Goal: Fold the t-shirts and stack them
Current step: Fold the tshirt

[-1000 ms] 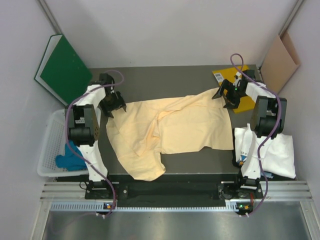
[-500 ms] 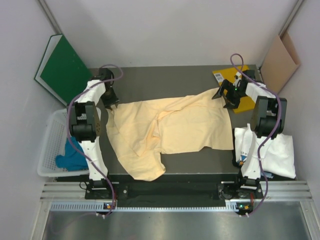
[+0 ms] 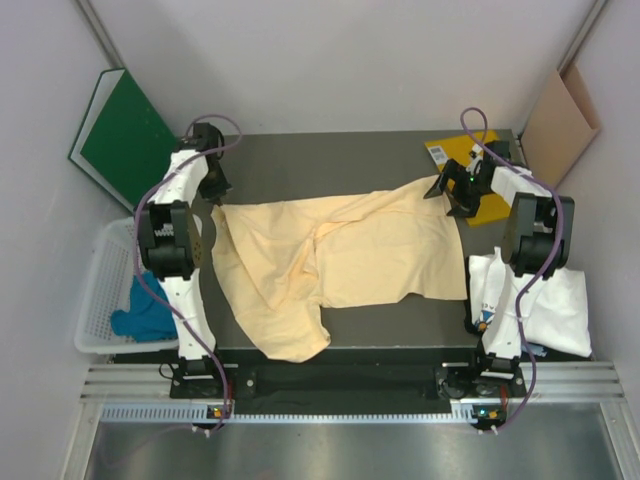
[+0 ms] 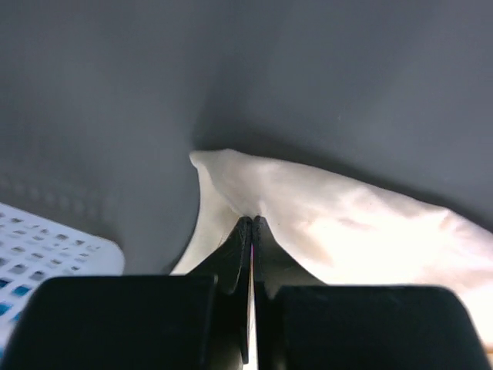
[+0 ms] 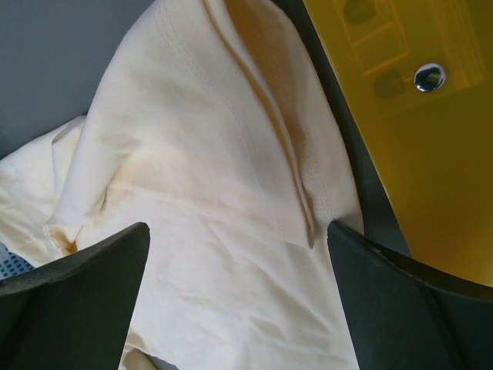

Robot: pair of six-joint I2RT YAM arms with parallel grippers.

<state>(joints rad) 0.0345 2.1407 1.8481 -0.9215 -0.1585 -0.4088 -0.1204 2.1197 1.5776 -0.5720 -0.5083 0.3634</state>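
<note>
The peach shirt (image 3: 340, 265) is spread, crumpled, across the table (image 3: 330, 160), with one part hung over the near edge. Its far left corner is pinched between the clenched jaws of the left gripper (image 4: 252, 225). The right gripper (image 5: 237, 231) is held wide open above the far right corner, beside the folder (image 5: 416, 154), and nothing is grasped by it. The cloth is judged light, thin and limp, so sagging and dragging are to be expected. It is best taken at corners or seams, where the doubled hem gives bite. A shallow pinch may be lost. The white shirt (image 3: 545, 305) is laid at the right, and the teal one (image 3: 140, 318) in the basket (image 3: 95, 300).
</note>
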